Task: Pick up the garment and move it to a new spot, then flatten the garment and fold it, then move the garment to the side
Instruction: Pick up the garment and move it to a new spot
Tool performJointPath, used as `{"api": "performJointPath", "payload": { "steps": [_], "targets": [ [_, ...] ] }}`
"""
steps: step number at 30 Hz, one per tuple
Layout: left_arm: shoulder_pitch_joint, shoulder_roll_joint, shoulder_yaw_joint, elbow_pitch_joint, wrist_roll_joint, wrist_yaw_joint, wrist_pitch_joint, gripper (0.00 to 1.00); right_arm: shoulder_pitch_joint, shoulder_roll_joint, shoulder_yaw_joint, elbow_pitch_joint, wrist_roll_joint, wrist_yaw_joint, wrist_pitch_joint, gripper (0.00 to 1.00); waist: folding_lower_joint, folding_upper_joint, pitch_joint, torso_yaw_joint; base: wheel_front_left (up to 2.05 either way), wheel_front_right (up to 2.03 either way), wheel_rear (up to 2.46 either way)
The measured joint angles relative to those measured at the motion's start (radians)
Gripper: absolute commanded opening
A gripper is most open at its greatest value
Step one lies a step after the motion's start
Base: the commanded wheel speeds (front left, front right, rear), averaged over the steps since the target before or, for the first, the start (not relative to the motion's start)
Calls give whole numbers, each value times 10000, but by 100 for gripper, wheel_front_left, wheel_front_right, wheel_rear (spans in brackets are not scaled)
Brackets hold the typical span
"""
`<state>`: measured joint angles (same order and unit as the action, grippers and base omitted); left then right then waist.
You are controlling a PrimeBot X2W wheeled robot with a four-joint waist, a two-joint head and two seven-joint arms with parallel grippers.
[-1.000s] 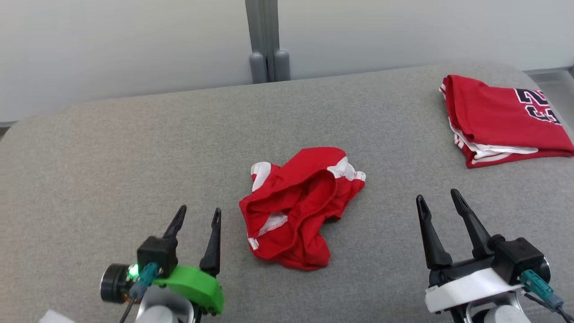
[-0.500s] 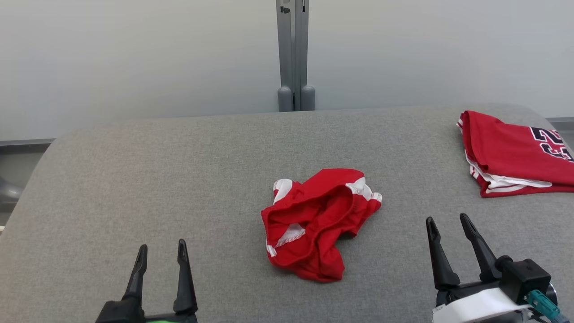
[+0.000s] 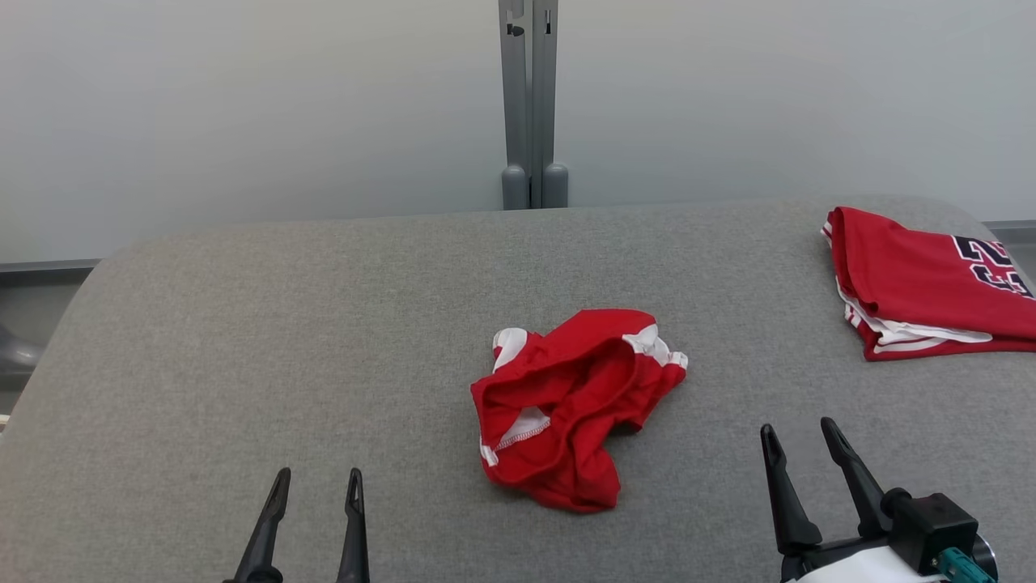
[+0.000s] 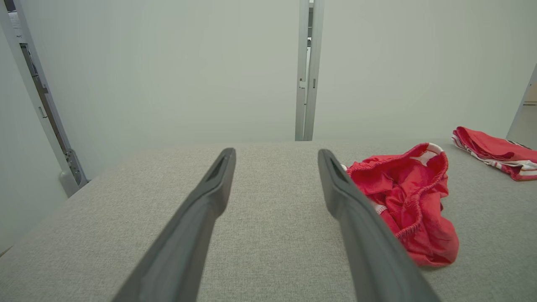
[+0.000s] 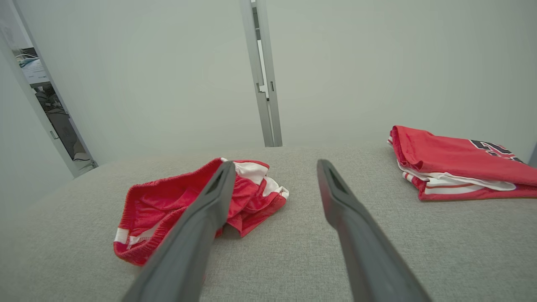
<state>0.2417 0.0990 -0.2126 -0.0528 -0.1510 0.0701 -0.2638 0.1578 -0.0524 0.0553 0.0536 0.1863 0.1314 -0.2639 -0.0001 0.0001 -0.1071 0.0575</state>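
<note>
Your head view tilted up; red shorts [image 3: 575,405] unchanged, crumpled at frame centre. Open, empty: left claw [image 3: 318,474], right claw [image 3: 796,426]. Pickup pending.

Ahead, between my jaws, the garment [image 3: 575,405] was bright red with white bands, on a flecked grey surface [image 3: 283,324]. Beyond my right jaws the folded jersey [image 3: 914,275] was red, white-striped at its edges, with dark numerals.
</note>
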Motion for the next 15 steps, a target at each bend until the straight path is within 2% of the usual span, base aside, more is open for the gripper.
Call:
{"api": "performJointPath", "payload": {
  "steps": [15],
  "targets": [
    [13, -393, 487, 205, 474, -757, -2, 100, 30, 12, 180, 180, -35, 0, 0, 100, 0, 0, -101, -136, 0, 0, 0]
  ]
}}
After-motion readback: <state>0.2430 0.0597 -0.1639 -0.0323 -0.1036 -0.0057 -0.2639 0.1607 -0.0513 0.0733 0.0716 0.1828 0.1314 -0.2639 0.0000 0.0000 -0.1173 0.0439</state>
